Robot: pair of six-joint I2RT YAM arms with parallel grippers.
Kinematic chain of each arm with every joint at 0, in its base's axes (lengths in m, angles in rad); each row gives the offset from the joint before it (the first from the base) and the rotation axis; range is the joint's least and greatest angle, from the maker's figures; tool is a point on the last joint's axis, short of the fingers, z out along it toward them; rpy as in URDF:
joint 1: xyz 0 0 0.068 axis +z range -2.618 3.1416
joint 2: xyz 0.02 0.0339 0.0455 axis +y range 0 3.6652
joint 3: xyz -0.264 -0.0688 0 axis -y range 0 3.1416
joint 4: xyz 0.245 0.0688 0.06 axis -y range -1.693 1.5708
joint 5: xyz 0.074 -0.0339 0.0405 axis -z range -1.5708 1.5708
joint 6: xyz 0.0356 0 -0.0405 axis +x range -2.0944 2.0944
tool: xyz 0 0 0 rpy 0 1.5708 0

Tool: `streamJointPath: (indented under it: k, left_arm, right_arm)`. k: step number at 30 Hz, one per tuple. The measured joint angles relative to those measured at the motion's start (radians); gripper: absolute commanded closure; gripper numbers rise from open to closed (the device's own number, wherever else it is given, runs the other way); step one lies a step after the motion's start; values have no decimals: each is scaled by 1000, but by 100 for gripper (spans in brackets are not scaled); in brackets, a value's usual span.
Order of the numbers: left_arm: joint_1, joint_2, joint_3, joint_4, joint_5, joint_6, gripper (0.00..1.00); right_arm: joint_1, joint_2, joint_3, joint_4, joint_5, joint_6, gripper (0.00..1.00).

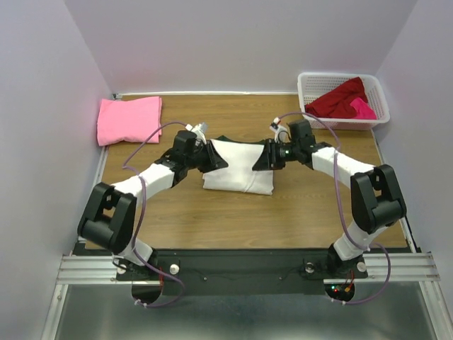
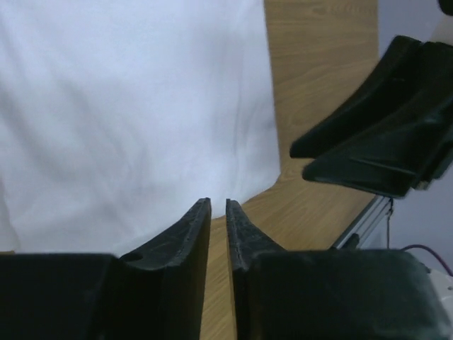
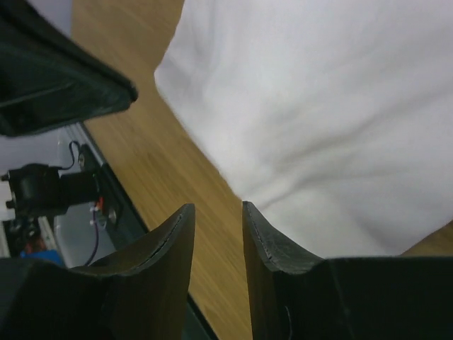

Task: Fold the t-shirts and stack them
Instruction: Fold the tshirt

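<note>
A folded white t-shirt (image 1: 239, 170) lies at the table's middle, its print hidden. It partly fills the left wrist view (image 2: 127, 106) and the right wrist view (image 3: 318, 92). My left gripper (image 1: 218, 159) is at its left edge, jaws almost together with a thin slit and nothing between them (image 2: 218, 202). My right gripper (image 1: 258, 161) is at its right edge, jaws slightly apart and empty over bare wood (image 3: 216, 205). A folded pink t-shirt (image 1: 129, 119) lies at the far left. Dark red (image 1: 340, 99) and magenta (image 1: 362, 108) t-shirts lie crumpled in the basket.
The white lattice basket (image 1: 304, 92) stands at the far right corner. White walls close in the table on three sides. The metal rail with the arm bases (image 1: 233, 269) runs along the near edge.
</note>
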Motion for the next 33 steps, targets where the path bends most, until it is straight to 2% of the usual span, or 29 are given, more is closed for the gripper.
streamJointPath:
  k: [1, 7, 11, 18, 21, 22, 25, 28, 31, 33]
  left_arm:
    - [-2, 32, 0, -1, 3, 15, 86]
    - [26, 200, 19, -38, 6, 51, 98]
    - [68, 250, 19, -49, 7, 60, 100]
    - [137, 271, 9, -48, 36, 66, 100]
    - [150, 259, 9, -64, 35, 76, 84]
    - [155, 240, 9, -86, 31, 82, 74]
    - [160, 176, 18, -140, 26, 91, 60]
    - [161, 86, 38, -171, 21, 94, 54]
    - [146, 6, 41, -172, 18, 91, 54]
    - [126, -15, 41, -172, 17, 91, 58]
  right_arm:
    - [12, -13, -39, 10, -33, 0, 63]
    - [3, 48, -154, 18, -118, -35, 68]
    - [-9, 122, -220, 29, -122, -65, 76]
    - [-94, 130, -261, 28, -146, -66, 75]
    - [-110, 86, -242, 20, -131, -56, 72]
    - [-111, 76, -226, 13, -132, -54, 72]
    - [-111, 45, -165, 12, -146, -32, 69]
    - [-102, 21, -122, 15, -160, -17, 67]
    - [-74, 14, -110, 16, -162, -5, 67]
    - [-46, 22, -110, 14, -161, 0, 67]
